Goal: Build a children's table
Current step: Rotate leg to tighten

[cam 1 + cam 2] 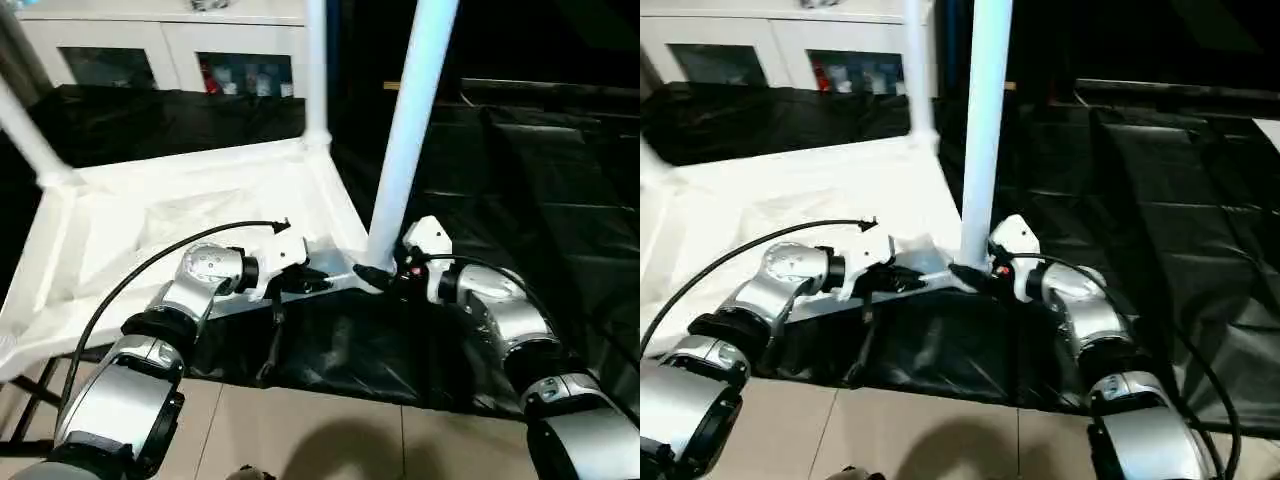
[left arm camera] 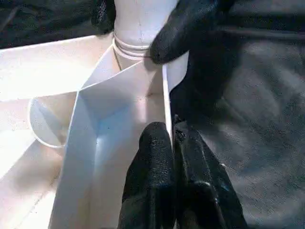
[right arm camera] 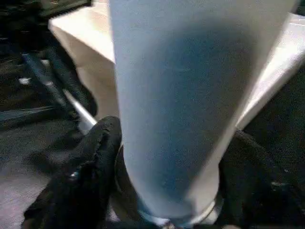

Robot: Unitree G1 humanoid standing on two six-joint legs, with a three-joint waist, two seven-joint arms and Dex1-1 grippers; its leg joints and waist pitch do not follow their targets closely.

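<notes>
The white tabletop (image 1: 130, 230) lies upside down, its raised rim facing up. Three white tube legs stand in its corner sockets: one at the near right corner (image 1: 410, 130), one at the far right (image 1: 316, 70), one at the left (image 1: 25, 130). My right gripper (image 1: 378, 275) is shut on the base of the near right leg (image 3: 167, 95), just above the socket, with one black finger (image 3: 90, 176) on each side. My left gripper (image 2: 172, 157) is shut on the tabletop's near rim wall (image 2: 164, 95), a short way left of that corner.
Black cloth (image 1: 520, 170) covers the surface under and to the right of the tabletop. A white cabinet (image 1: 160, 45) with glass doors stands at the back. Tiled floor (image 1: 330, 430) lies below the near edge, and a black cable (image 1: 130, 280) loops over my left forearm.
</notes>
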